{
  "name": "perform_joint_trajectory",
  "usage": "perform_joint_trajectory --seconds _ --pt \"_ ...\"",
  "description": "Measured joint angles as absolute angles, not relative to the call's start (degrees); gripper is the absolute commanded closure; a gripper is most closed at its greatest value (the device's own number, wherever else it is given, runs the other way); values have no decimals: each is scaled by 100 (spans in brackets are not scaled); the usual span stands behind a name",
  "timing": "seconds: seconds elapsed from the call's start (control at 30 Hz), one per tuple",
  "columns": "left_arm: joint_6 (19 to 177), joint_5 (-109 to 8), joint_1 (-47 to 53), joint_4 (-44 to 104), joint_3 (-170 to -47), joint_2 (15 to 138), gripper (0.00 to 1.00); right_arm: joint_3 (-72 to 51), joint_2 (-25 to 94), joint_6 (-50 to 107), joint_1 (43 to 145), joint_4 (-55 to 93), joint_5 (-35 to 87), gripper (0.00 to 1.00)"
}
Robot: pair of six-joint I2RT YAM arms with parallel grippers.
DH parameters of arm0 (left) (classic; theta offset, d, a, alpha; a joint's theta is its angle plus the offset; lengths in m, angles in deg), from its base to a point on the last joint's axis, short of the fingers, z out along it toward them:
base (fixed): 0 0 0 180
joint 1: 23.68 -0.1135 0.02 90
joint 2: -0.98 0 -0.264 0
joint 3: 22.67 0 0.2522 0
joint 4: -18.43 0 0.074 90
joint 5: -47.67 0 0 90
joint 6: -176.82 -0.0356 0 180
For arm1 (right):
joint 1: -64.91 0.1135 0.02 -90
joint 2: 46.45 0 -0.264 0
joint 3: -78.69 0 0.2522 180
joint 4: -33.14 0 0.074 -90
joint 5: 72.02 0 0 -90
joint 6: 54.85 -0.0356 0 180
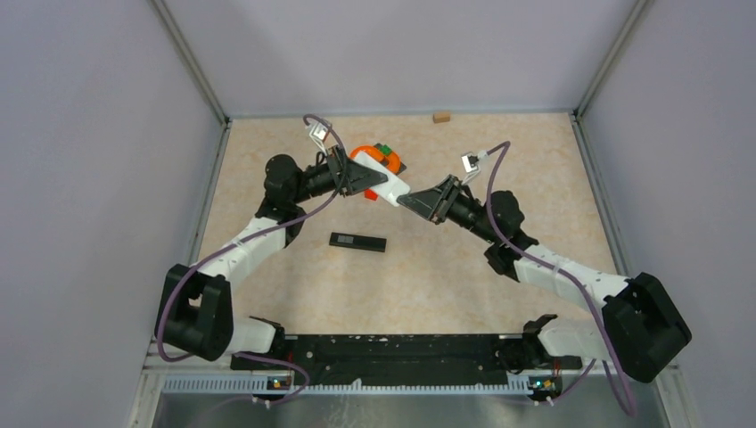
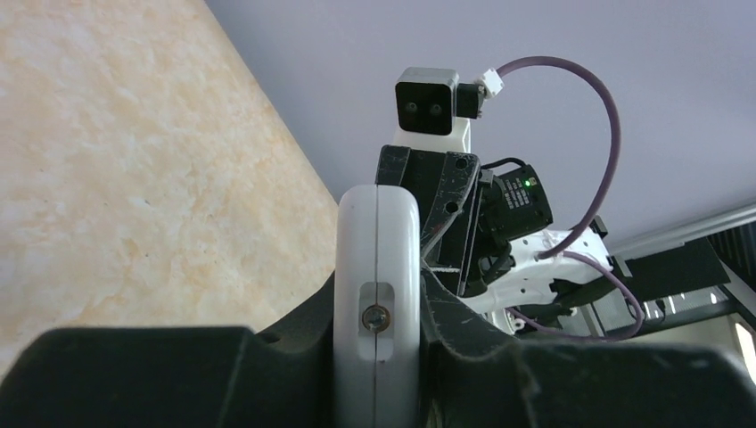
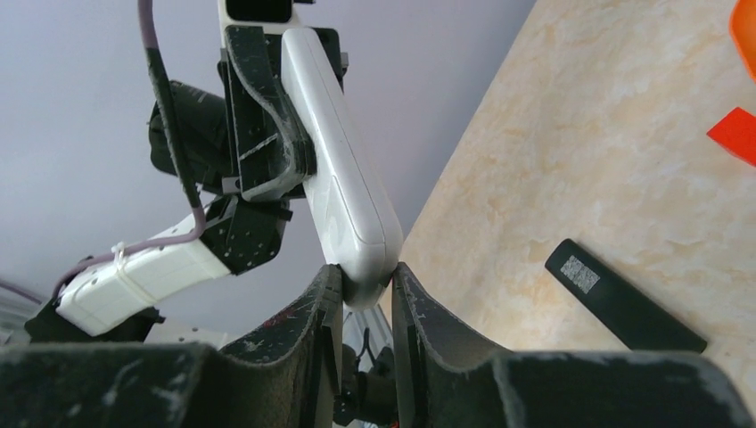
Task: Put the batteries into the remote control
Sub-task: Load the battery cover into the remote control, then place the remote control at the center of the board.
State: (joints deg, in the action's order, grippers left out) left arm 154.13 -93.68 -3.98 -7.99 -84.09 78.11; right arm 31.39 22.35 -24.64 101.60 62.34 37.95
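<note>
A white remote control (image 1: 393, 186) hangs in the air between both arms above the middle of the table. My left gripper (image 1: 364, 178) is shut on it; in the left wrist view the remote (image 2: 377, 259) stands edge-on between the jaws of the left gripper (image 2: 377, 299), a small screw facing the camera. My right gripper (image 1: 413, 202) is shut on the remote's other, rounded end (image 3: 357, 232), the fingertips of the right gripper (image 3: 367, 281) pressing it on both sides. No batteries show in any view.
A black flat bar with a label (image 1: 357, 242) (image 3: 624, 308) lies on the table below the grippers. An orange container (image 1: 379, 159) with red and green blocks sits behind the left gripper. A small tan block (image 1: 440, 117) rests at the back wall.
</note>
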Motion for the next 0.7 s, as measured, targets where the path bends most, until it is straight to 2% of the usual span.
perform_joint_trajectory --seconds 0.17,0.47,0.57,0.7 --pt "15291 -8955 -380 -797 -8339 7839 100 2903 2429 -2545 10120 5956 3626 78" --pt "14806 -8664 -109 -334 -8342 7839 100 2628 2283 -1904 9921 4960 3832 55" --pt "14707 -8791 20 -78 -8346 7839 100 2628 2115 -1557 9836 4689 4046 44" --pt "14707 -9189 83 27 -8348 7843 100 2674 1702 -1065 9740 4363 4210 22"
